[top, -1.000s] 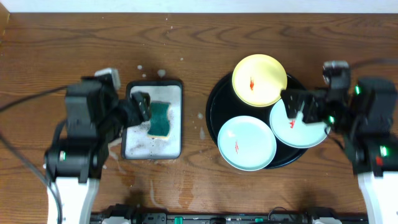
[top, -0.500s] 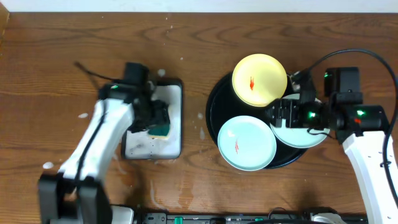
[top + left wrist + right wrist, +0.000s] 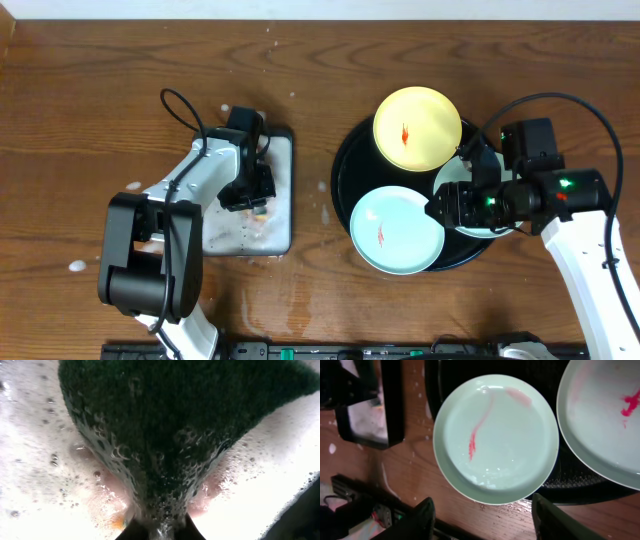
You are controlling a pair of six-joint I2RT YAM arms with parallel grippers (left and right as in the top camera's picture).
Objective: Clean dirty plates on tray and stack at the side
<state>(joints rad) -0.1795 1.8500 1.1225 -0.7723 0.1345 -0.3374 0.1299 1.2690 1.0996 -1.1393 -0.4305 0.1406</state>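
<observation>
Where soap-flecked brown wooden bench (image 3: 80, 90) bears large round glossy black tray (image 3: 343, 165): small round pale yellow plate (image 3: 417, 128), two mint-blue plates (image 3: 397, 230) on it; right claw (image 3: 487, 520) open above; left claw (image 3: 162, 532) leftward, gripping foamy green sponge (image 3: 175, 420).

1. Left arm (image 3: 198, 172): white shell links between rounded black joint housings.
2. Left gripper (image 3: 250, 192): all black.
3. Left cable (image 3: 180, 105): thin and black, looping out just behind that hand.
4. Right arm (image 3: 590, 265): same white-and-black scheme (a blocky black housing sits just behind the hand).
5. Green lights (image 3: 566, 183): small, glowing on that housing.
6. Right cable (image 3: 560, 96): black, a wide arc behind the wrist.
7. Right fingers (image 3: 426, 519): dark, flat, matte.
</observation>
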